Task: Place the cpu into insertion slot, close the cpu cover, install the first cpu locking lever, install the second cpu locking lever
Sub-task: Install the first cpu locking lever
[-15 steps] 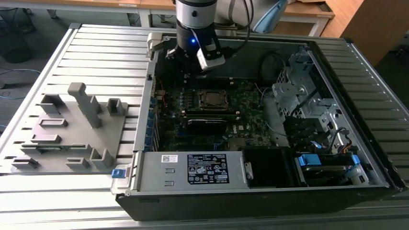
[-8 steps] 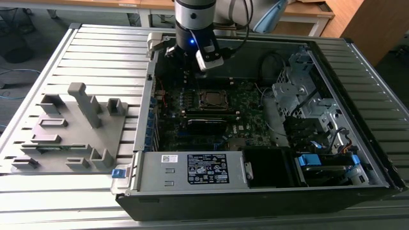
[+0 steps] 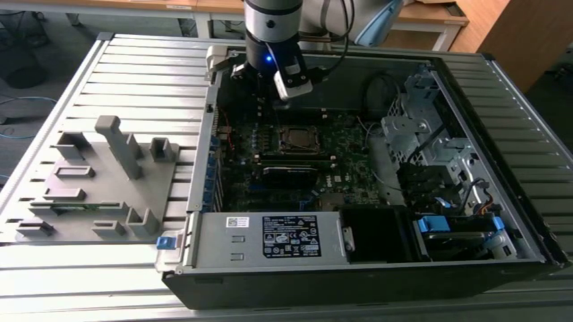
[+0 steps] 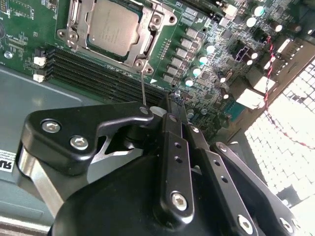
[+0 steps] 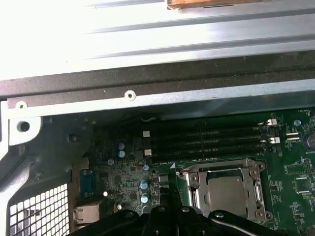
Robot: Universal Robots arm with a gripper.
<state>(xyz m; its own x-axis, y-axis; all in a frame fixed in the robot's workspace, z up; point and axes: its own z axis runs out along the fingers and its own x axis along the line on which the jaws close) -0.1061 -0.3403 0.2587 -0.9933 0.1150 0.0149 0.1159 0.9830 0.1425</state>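
I see the end effector (image 4: 170, 102) low over the mobo (image 4: 19, 29), fingers drawn together, nothing clearly in them. Thin lever rod (image 4: 142, 86) stands just beside its tip. The cpu (image 4: 112, 27) sits in the insertion slot (image 3: 296, 139), w/ the cpu cover (image 4: 147, 45) down around its edges.

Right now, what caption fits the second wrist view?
Cpu lies under its cover; gripper hovers nearby.

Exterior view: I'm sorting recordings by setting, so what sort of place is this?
Probably a robotics lab or workshop bench: a robot arm hangs over an open computer case lying on a ribbed metal table, a grey fixture plate sits beside it, and wooden desks stand behind.
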